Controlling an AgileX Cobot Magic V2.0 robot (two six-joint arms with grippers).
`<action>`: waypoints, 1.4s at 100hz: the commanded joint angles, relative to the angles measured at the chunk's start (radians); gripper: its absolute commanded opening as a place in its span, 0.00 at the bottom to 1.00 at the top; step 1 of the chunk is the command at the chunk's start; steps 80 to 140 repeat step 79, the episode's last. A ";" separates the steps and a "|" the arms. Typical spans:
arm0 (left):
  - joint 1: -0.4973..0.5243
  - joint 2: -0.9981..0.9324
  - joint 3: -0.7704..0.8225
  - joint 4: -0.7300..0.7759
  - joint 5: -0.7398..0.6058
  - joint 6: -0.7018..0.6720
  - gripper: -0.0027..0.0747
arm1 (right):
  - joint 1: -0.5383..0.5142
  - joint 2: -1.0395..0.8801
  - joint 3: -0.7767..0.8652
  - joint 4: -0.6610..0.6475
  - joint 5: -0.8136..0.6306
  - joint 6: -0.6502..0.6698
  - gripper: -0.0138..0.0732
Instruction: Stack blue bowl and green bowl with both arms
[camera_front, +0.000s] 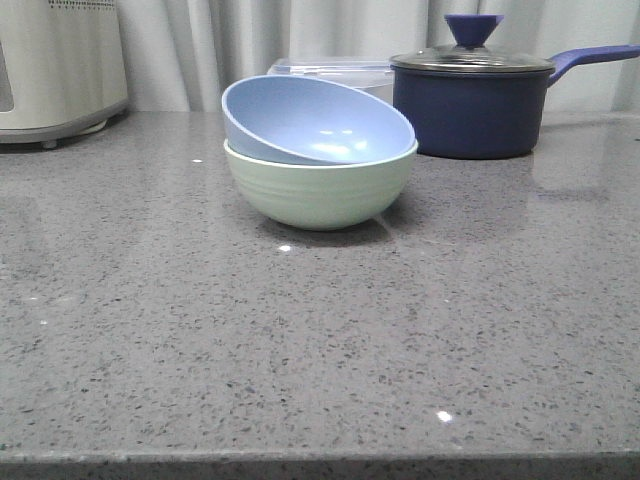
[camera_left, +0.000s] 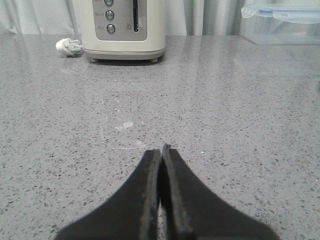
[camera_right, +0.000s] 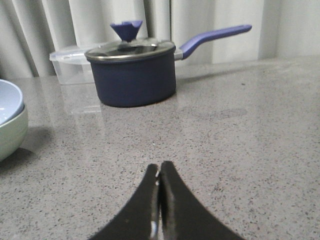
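The blue bowl sits tilted inside the green bowl at the middle of the grey counter. Both show at the edge of the right wrist view, the blue bowl above the green bowl. My left gripper is shut and empty, low over bare counter, away from the bowls. My right gripper is shut and empty, low over the counter to the right of the bowls. Neither arm shows in the front view.
A dark navy lidded saucepan with its handle to the right stands behind the bowls. A clear plastic container is behind them too. A cream appliance stands at the back left, with a white plug beside it.
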 joint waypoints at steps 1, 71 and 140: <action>0.007 -0.034 0.041 -0.010 -0.079 -0.004 0.01 | -0.006 -0.037 -0.001 -0.012 -0.039 -0.003 0.07; 0.007 -0.034 0.041 -0.010 -0.076 -0.004 0.01 | -0.005 -0.037 -0.001 -0.012 -0.033 -0.003 0.07; 0.007 -0.034 0.041 -0.010 -0.076 -0.004 0.01 | -0.005 -0.037 -0.001 -0.012 -0.033 -0.003 0.07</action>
